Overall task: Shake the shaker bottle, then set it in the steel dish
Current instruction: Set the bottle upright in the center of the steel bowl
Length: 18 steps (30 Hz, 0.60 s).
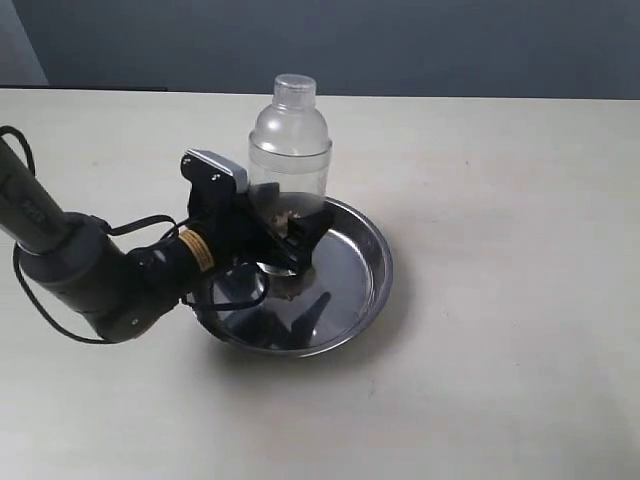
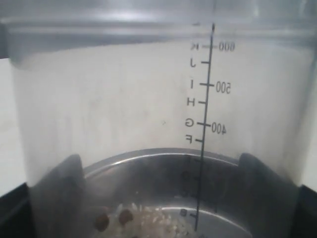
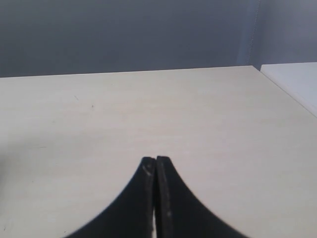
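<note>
Left pincer (image 1: 290, 238) pinches bottle (image 1: 290, 150) low down, upright over dish (image 1: 352, 282); right pincer (image 3: 156, 166) pressed together above worktop (image 3: 148, 109).

I see a pale beige, flat, smooth tabletop (image 1: 500, 360) filling my exterior view. One thing sits directly on it: a round, shallow, shiny stainless-steel dish (image 1: 355, 285) with a rolled rim, near the middle, throwing a soft shadow onto the surface around it.
</note>
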{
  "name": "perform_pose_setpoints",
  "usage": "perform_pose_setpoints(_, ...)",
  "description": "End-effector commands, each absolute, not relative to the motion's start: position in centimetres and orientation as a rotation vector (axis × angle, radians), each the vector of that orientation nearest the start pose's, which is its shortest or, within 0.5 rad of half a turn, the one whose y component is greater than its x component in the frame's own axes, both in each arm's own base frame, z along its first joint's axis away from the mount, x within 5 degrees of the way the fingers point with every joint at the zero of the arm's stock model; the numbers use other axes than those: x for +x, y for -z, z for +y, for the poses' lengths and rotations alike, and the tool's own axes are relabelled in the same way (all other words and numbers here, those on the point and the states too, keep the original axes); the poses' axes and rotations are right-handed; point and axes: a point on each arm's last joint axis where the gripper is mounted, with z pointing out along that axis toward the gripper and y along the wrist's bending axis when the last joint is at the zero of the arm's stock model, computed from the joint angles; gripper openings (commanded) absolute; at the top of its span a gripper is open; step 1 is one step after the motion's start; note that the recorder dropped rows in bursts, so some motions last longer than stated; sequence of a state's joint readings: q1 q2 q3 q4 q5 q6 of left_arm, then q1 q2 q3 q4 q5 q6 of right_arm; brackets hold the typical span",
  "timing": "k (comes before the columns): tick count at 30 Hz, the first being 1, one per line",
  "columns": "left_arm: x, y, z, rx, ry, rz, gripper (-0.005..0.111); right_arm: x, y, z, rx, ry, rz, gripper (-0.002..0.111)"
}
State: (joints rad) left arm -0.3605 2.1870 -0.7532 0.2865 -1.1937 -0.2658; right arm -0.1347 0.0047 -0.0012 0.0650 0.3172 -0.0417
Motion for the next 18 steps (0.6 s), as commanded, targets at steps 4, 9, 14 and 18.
perform_pose_setpoints(4,33.0,-7.8,-15.2,0.375,0.646,1.703,0.008,5.4,-18.6,-0.6,0.128,0.069,1.783,-0.001)
perform_pose_setpoints(9,32.4,-7.4,-15.2,0.4,0.655,1.721,0.012,5.4,-18.6,-0.6,0.128,0.069,1.783,-0.001)
perform_pose_setpoints(14,31.7,-7.1,-15.2,0.439,0.678,1.739,0.017,5.4,-18.6,-0.6,0.128,0.069,1.783,-0.001)
perform_pose_setpoints(18,31.3,-7.2,-15.2,0.444,0.679,1.743,0.021,5.4,-18.6,-0.6,0.128,0.069,1.783,-0.001)
